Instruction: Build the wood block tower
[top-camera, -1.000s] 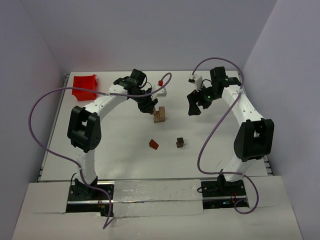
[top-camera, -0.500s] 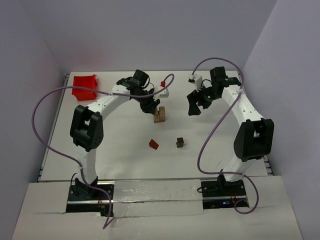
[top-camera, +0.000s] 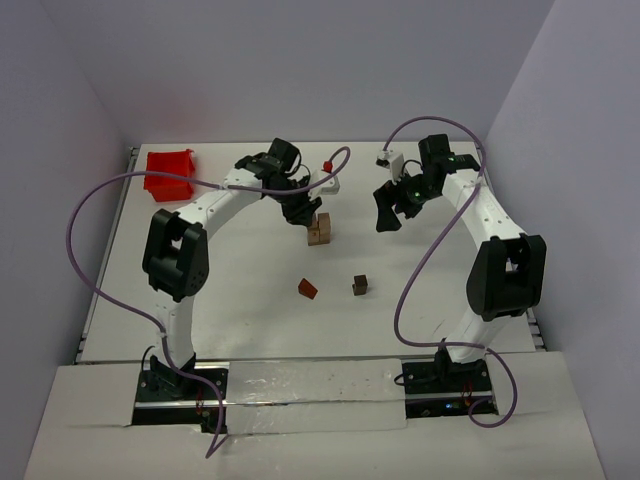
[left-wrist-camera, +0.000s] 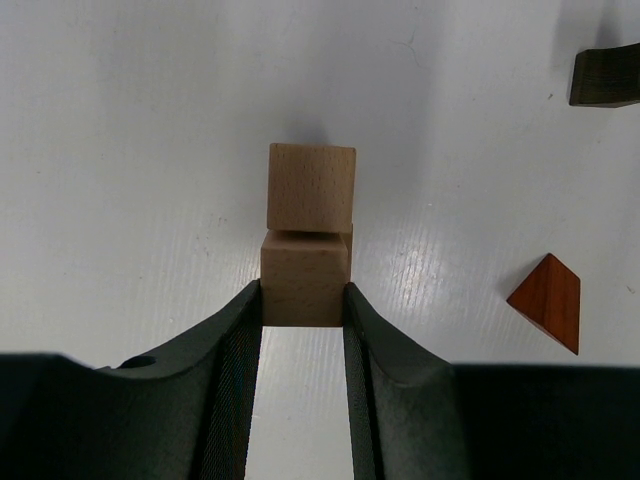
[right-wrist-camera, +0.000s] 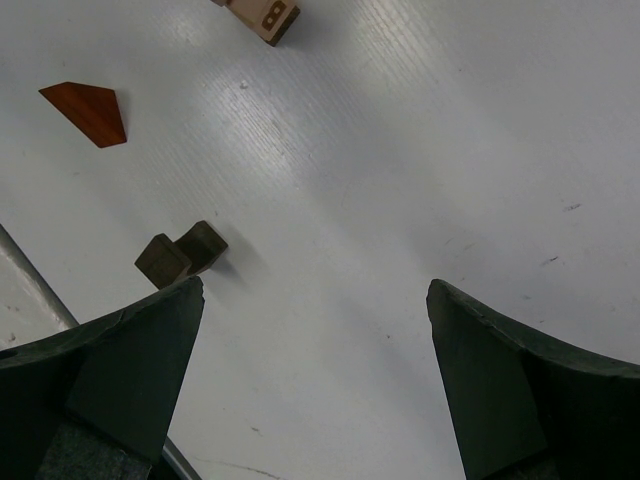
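Observation:
The wood block tower (top-camera: 319, 232) is a short stack of tan blocks at the table's middle back. In the left wrist view my left gripper (left-wrist-camera: 304, 300) is shut on a light tan cube (left-wrist-camera: 305, 278). That cube hangs over a tan block, of which only an edge shows. A second tan cube (left-wrist-camera: 311, 187) stands just beyond. A reddish-brown wedge (top-camera: 307, 289) and a dark brown block (top-camera: 359, 285) lie loose nearer the front. My right gripper (top-camera: 388, 212) hovers to the right of the tower, open and with nothing in it (right-wrist-camera: 315, 300).
A red plastic bin (top-camera: 170, 172) stands at the back left corner. A small white piece with a red knob (top-camera: 325, 178) is fixed to my left wrist. Purple cables arch over both arms. In the right wrist view the dark block (right-wrist-camera: 180, 253) and the wedge (right-wrist-camera: 88, 111) lie to the left.
The left arm's elbow has swung slightly to the right while its gripper stays at the tower. The right arm has not moved.

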